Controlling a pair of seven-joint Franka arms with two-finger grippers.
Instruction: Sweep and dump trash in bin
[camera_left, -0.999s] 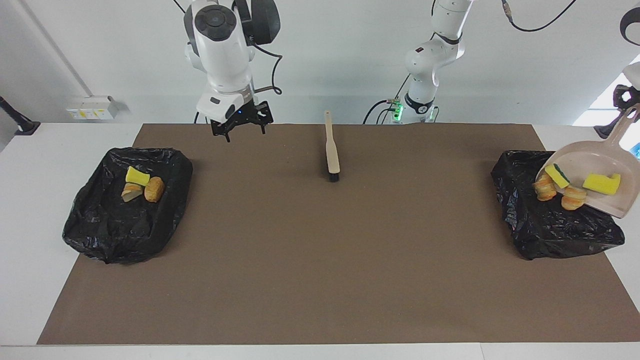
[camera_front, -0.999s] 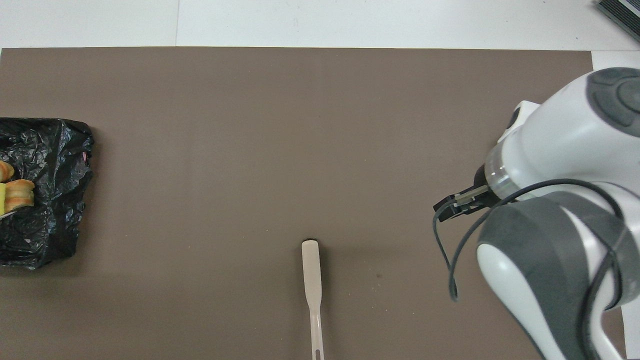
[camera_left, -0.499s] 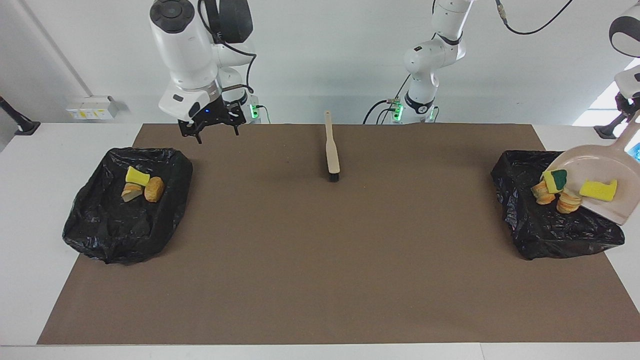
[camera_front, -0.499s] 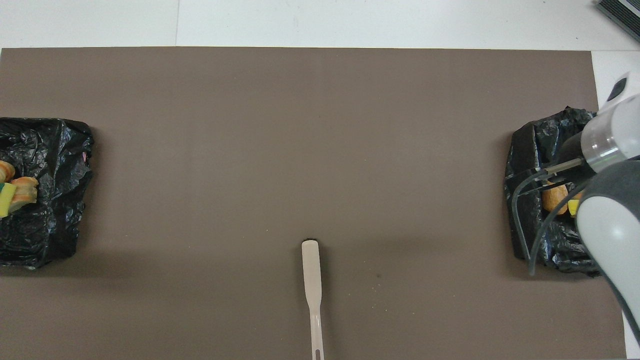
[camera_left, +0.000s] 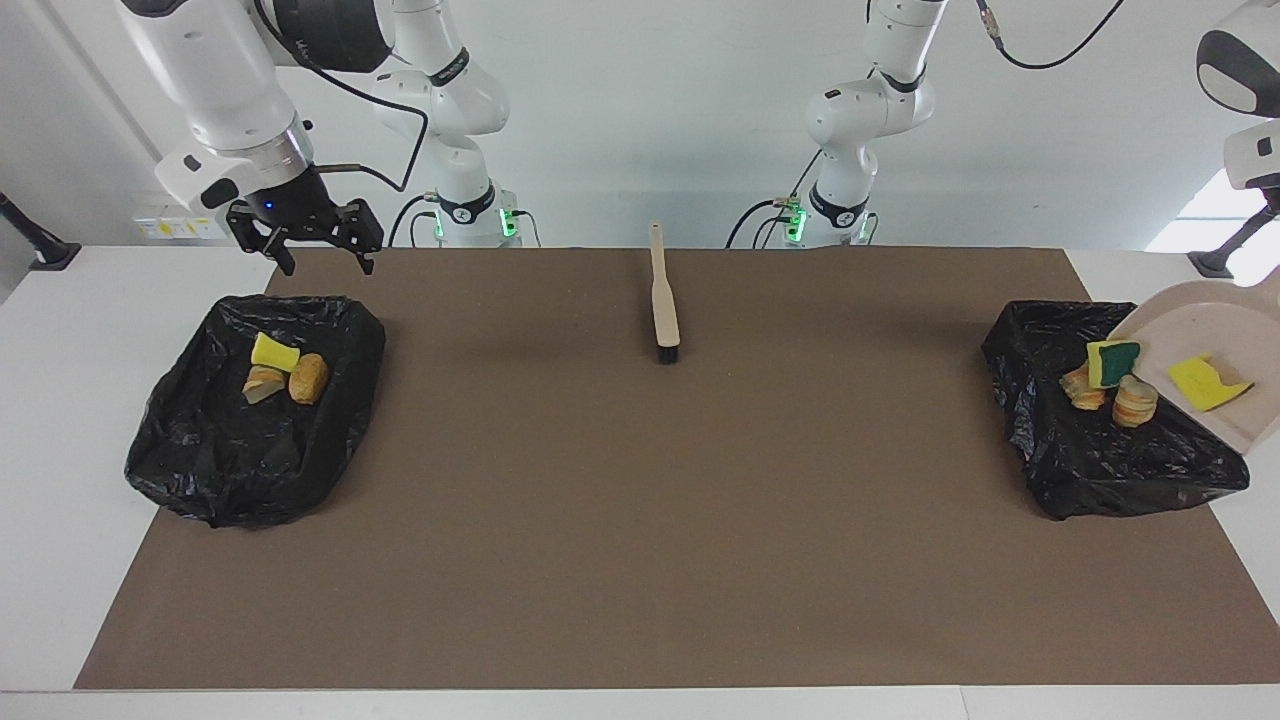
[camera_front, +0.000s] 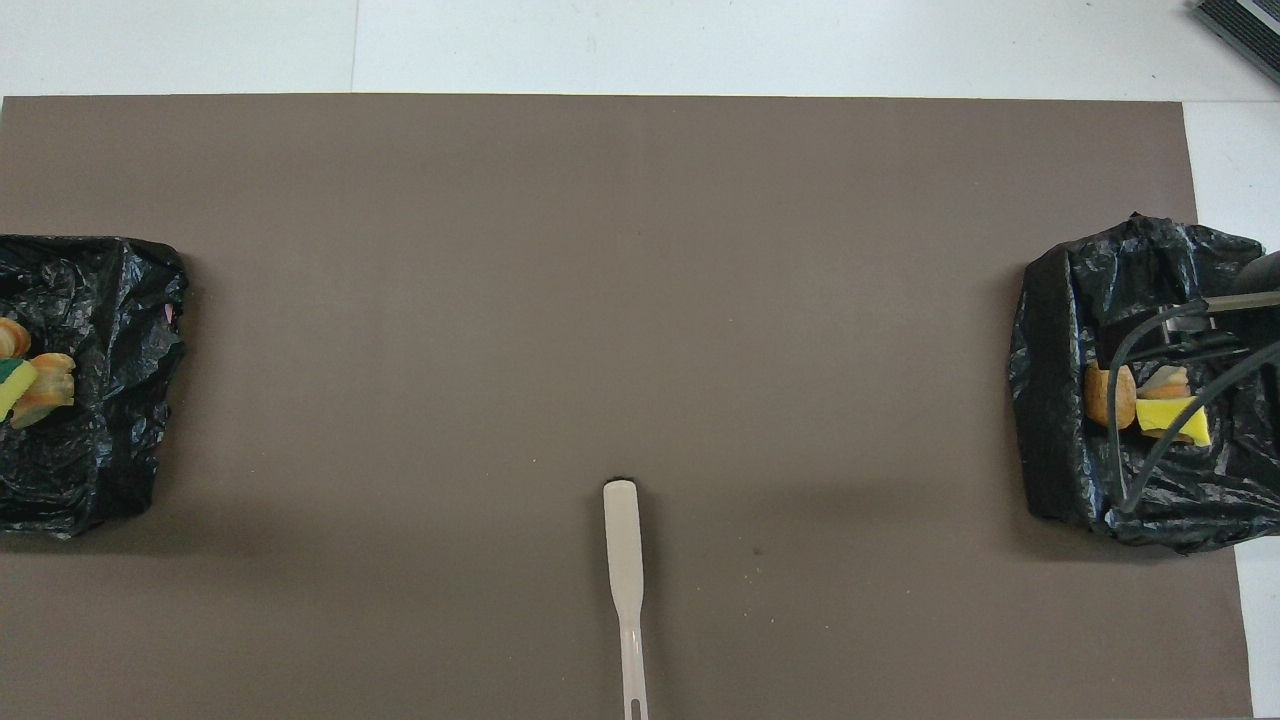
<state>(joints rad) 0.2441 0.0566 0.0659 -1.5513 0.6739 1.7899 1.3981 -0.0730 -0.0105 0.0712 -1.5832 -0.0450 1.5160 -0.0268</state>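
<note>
Brush (camera_left: 663, 300): mid-surface, near the robots.
Bins (camera_left: 200, 450) (camera_left: 1100, 470): one at each end, scraps (camera_left: 285, 368) inside.
Dustpan (camera_left: 1225, 370): tilted over the left arm's bin.

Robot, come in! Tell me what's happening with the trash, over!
Right gripper open, up over its bin's rim. Left gripper out of frame, tipping dustpan over the other bin. One yellow scrap on dustpan. Brush lying idle.

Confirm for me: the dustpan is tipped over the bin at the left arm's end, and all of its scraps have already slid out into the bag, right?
Not all. In the facing view the dustpan is tipped over that bin, but one yellow sponge bit still lies on the pan. The green-backed sponge and two bread lumps are at the pan's lip, on the bag.
</note>
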